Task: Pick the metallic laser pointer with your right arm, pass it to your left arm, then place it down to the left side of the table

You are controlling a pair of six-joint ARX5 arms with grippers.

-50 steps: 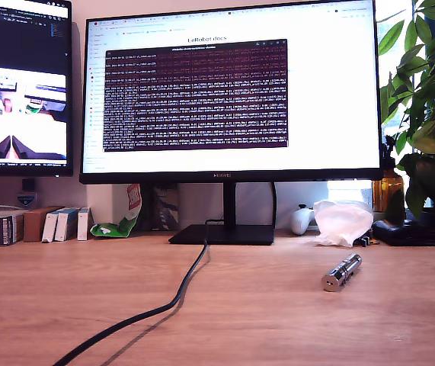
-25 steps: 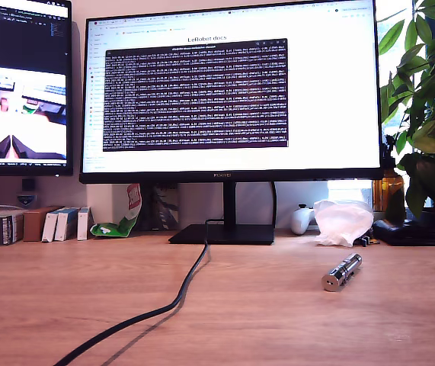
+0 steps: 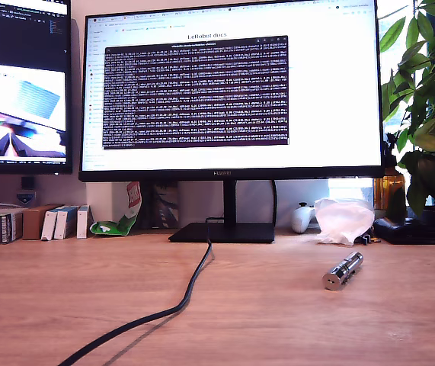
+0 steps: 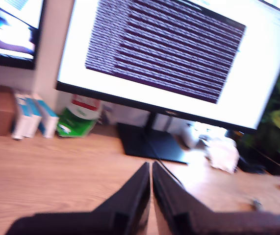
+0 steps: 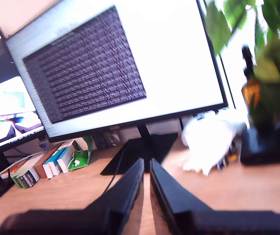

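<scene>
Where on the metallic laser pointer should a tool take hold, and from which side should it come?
Probably best at the middle of the barrel of the metallic laser pointer, coming from above. It lies flat on the table, angled, its flat end toward the camera, so the fingers should close across the narrow width. Bare wood lies on both sides; the black cable lies well apart.

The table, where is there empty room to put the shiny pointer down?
The table is bare on the exterior view's left, between the boxes at the back and the black cable. Another bare strip lies between the cable and the metallic laser pointer. It is crowded behind the pointer, by the plastic bag and plant.
</scene>
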